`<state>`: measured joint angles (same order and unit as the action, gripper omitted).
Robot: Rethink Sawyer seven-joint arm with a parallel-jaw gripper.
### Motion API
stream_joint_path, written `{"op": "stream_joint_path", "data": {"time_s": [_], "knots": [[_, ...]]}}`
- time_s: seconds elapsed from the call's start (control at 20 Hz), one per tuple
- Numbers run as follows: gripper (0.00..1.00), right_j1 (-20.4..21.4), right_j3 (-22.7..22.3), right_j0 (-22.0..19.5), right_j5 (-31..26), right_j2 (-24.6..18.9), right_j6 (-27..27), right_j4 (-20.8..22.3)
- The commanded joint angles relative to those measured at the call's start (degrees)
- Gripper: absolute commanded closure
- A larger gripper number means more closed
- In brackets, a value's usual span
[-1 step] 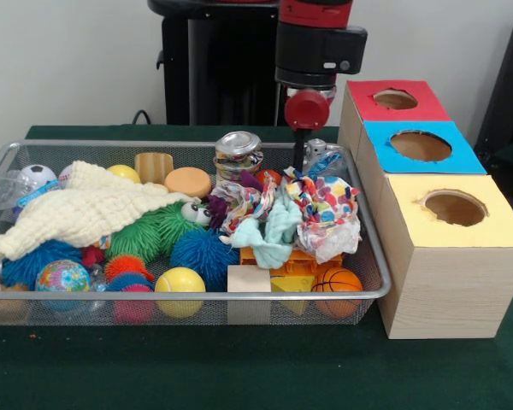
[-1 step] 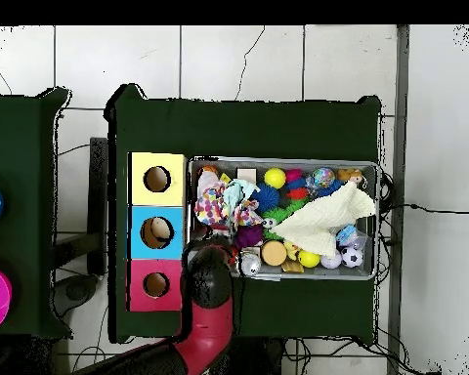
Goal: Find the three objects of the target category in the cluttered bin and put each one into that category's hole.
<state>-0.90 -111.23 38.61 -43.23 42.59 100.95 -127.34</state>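
A wire mesh bin (image 1: 197, 295) holds a jumble of toys. My gripper (image 1: 297, 164) hangs low over its far right corner, just above a multicoloured patterned cloth (image 1: 327, 209) and beside a silver tin can (image 1: 238, 152). Nothing visibly hangs from it. A mint cloth (image 1: 275, 229) and a cream knit cloth (image 1: 77, 213) also lie in the bin. To the right stand a red box (image 1: 393, 101), a blue box (image 1: 421, 147) and a yellow box (image 1: 453, 209), each with a round hole on top. In the overhead view the arm's head (image 2: 211, 278) hides the gripper at the bin's corner (image 2: 277, 161).
Among the clutter are a green spiky toy (image 1: 150, 232), a blue spiky ball (image 1: 203, 254), a yellow ball (image 1: 179, 286), a small basketball (image 1: 337, 282), a soccer ball (image 1: 38, 176), a wooden cylinder (image 1: 154, 165) and a wooden block (image 1: 249, 280). Green cloth covers the table (image 1: 256, 367).
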Motion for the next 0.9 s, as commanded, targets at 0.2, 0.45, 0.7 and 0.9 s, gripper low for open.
{"op": "stream_joint_path", "data": {"time_s": [0.2, 0.45, 0.7, 0.9], "knots": [[1.00, 6.6, 1.7, -6.6, -3.8, -1.4, -22.1, 12.8], [1.00, 11.1, 1.7, -8.5, -2.1, -0.9, -17.6, 21.8], [1.00, 15.0, -0.4, -8.6, -0.3, -2.7, -12.0, 25.5], [1.00, 16.9, -2.0, -7.8, 2.0, -4.4, -9.1, 25.5]]}}
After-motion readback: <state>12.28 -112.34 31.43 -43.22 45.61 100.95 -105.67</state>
